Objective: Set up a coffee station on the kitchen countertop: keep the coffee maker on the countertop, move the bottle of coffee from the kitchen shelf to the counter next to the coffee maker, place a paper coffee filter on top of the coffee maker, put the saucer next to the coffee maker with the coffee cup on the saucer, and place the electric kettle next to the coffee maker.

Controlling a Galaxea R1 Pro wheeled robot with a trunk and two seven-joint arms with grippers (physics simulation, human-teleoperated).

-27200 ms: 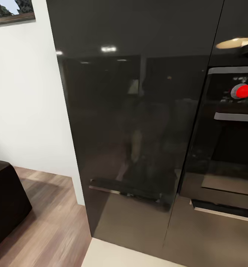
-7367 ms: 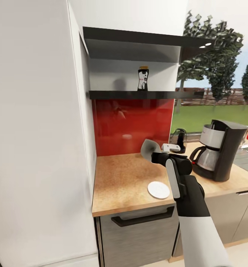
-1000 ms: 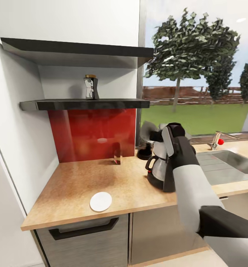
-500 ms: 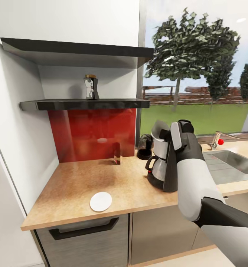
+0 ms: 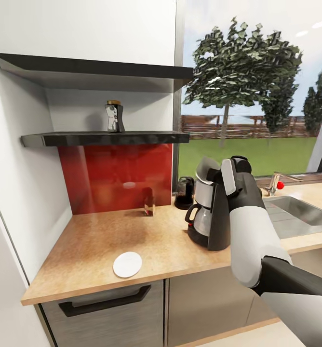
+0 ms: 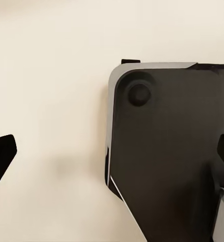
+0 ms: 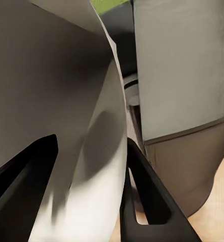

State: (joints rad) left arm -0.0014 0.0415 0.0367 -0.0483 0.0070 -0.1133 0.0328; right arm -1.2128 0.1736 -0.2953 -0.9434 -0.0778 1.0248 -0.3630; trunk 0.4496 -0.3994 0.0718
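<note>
Speckled tan wood-grain on the kitchen countertop (image 5: 98,246), matt. Above it the kitchen shelf (image 5: 103,139) gleams glossy black, over a shiny red backsplash (image 5: 115,176). The coffee maker (image 5: 210,212) looks dark matt plastic, with a clear glassy carafe.

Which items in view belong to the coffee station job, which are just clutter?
Job items:
coffee maker
paper coffee filter, held in right gripper at the coffee maker's top
bottle of coffee on kitchen shelf
saucer
electric kettle
kitchen countertop

Just about:
small object by the red backsplash
sink
tap
</note>
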